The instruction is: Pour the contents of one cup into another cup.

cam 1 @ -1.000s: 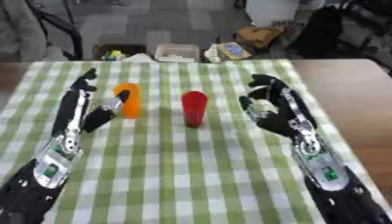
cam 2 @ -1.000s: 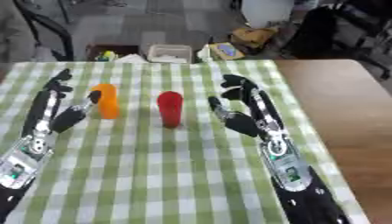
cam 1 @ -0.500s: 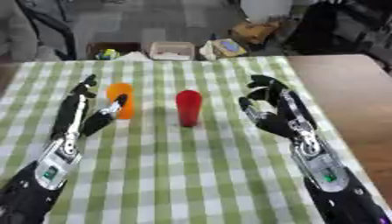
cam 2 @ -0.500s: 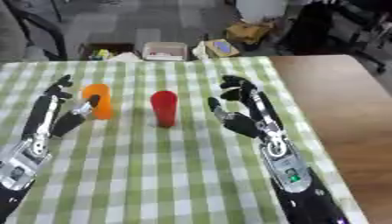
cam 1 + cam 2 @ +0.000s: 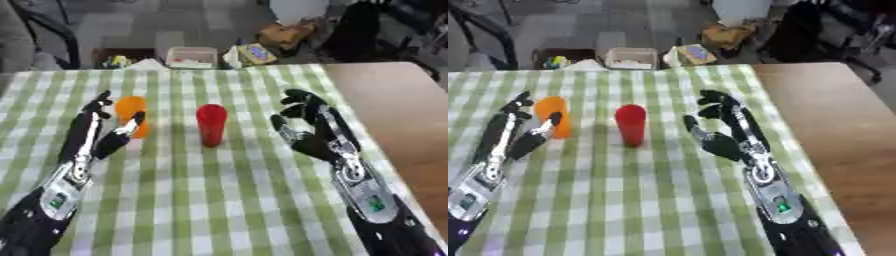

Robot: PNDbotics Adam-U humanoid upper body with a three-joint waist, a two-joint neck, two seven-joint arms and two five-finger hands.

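Two cups mid-cloth: orange cup (image 5: 131, 116) beside left hand (image 5: 94, 134), red cup (image 5: 211, 124) apart.

I see a cluttered lab or workshop: a wooden table (image 5: 394, 110) under a green checked cloth (image 5: 219, 200), a grey hard floor (image 5: 184, 25) behind it, chair legs (image 5: 52, 30), and boxes (image 5: 191, 56) of odds and ends.
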